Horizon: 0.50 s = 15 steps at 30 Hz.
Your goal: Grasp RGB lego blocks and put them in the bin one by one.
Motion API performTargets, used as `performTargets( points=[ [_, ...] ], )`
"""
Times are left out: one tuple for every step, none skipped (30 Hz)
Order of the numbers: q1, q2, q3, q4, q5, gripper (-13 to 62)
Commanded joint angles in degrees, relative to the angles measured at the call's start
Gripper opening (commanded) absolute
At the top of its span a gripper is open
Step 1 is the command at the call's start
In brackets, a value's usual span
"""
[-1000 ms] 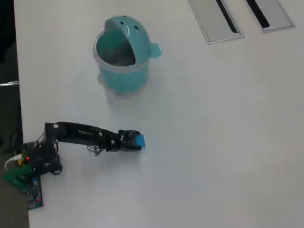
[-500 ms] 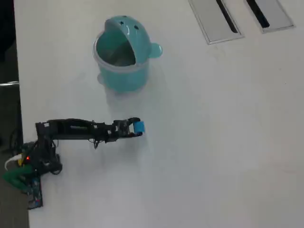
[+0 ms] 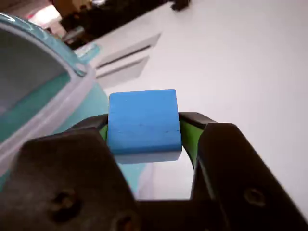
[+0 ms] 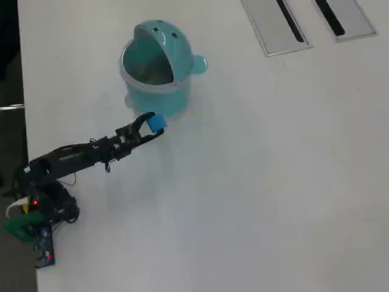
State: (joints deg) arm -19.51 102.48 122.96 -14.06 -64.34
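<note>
My gripper [image 3: 143, 126] is shut on a blue lego block [image 3: 143, 120], which sits squarely between the green-lined jaws. From overhead, the gripper [image 4: 153, 124] holds the blue block [image 4: 157, 122] in the air just in front of the bin's [image 4: 155, 82] lower side. The bin is a round teal tub with its domed lid swung back and its mouth open. In the wrist view the bin [image 3: 33, 91] fills the upper left, close to the block. No red or yellow-green block shows in either view.
The white table [image 4: 273, 182] stretches wide to the right and front. Two grey cable slots [image 4: 304, 21] are set in its top right. The arm's base and electronics [image 4: 36, 213] sit at the left edge.
The arm has swung up and toward the bin, carrying the blue block from the table's left-middle to just beside the bin's front. The grip stayed shut on it.
</note>
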Motion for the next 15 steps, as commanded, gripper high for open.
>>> performTargets(
  points=[
    [-2.2,4.83,-2.2,-4.04,1.41,14.9],
    [-3.34,5.98,-2.29,-3.43,1.41,14.9],
    [-4.39,6.86,-2.29,-3.43,1.41,14.9],
    [-5.36,7.82,-2.29,-2.72,1.32,14.9],
    [-6.42,8.79,-2.29,-2.29,1.32,14.9],
    [-7.38,9.58,-2.37,-2.02,1.32,14.9],
    [-8.35,10.46,-2.37,-1.93,1.32,14.9],
    [-9.23,11.16,-2.37,-1.85,1.32,14.9],
    [-10.11,11.95,-2.37,-1.58,1.32,14.9],
    [-10.81,12.74,-2.46,-1.32,1.32,14.9],
    [-11.51,13.54,-2.46,-0.53,1.23,14.9],
    [-12.13,14.33,-2.64,0.18,1.23,14.9],
    [-12.83,14.94,-2.81,0.62,1.23,14.9],
    [-13.62,15.64,-3.16,1.58,1.05,14.9],
    [-14.5,16.26,-3.52,2.37,0.88,14.9]
  ],
)
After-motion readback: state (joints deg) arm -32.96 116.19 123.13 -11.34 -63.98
